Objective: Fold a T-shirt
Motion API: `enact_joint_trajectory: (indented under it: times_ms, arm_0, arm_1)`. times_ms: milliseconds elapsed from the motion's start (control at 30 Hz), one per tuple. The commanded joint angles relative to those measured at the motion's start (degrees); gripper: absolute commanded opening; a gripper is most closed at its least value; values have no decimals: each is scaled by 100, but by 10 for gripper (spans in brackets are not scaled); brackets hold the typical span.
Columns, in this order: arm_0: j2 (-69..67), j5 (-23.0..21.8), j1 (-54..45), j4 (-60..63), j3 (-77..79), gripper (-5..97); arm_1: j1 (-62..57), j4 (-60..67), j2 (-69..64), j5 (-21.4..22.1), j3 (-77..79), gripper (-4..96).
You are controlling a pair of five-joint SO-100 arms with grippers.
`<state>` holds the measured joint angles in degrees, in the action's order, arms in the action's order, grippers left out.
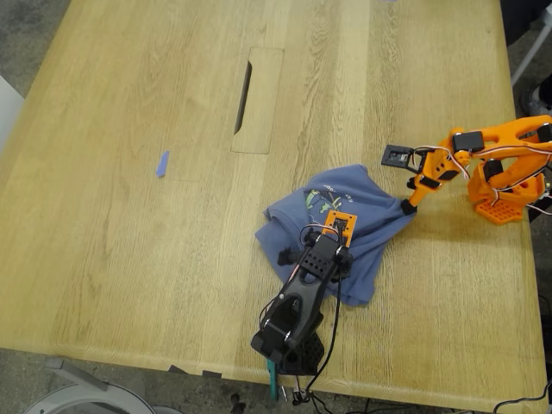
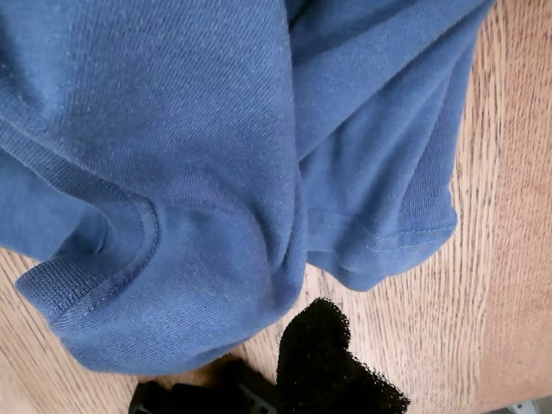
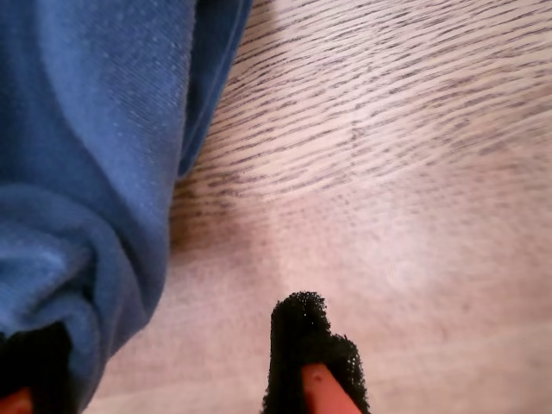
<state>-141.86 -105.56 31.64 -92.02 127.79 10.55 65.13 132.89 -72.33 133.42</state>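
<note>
The slate-blue T-shirt (image 1: 345, 220) lies bunched in a rumpled heap on the wooden table (image 1: 129, 241), its green-and-yellow print (image 1: 321, 200) facing up. The black arm reaches over the heap from the table's near edge. My first gripper (image 2: 259, 388) hangs just above a ribbed edge of the shirt (image 2: 172, 259); one black foam fingertip (image 2: 332, 362) shows, and the jaw gap is unclear. My second gripper (image 3: 164, 379), on the orange arm, stands open at the heap's edge on the exterior view's right (image 1: 407, 205). A fold of cloth (image 3: 78, 216) lies against one of its fingers.
A tiny blue scrap (image 1: 162, 164) lies on the table toward the exterior view's left. An inset panel with a dark slot (image 1: 244, 86) sits behind the shirt. The orange arm's base (image 1: 504, 190) stands at the exterior view's right edge. Cables (image 1: 302, 392) hang off the near edge.
</note>
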Motion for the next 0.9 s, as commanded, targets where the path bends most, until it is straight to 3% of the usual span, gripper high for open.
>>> enact_joint_trajectory:
  times_ms: [0, 233, 367, 500, 533, 700, 867]
  arm_0:
    - [-44, -62, 158, -114, -686, 706]
    - [97, 185, 176, -158, -1600, 716]
    - [308, 229, 79, 615, -1881, 668]
    - [589, 264, -246, 1784, -1854, 441]
    - [668, 141, -334, 2048, -1837, 353]
    - [844, -466, -773, 3032, -1485, 4]
    - [817, -571, -1389, 3753, -835, -1]
  arm_1:
    - [-53, 334, 167, 79, -791, 379]
    - [-26, 1169, -237, 237, -2408, 360]
    - [88, 756, -853, 281, -3252, 247]
    - [352, 501, -2224, 211, -4720, 90]
    - [431, 483, -2566, 211, -5106, 1]
    - [756, 387, -4017, 229, -6574, 1]
    - [835, 18, -4843, 246, -7119, 1]
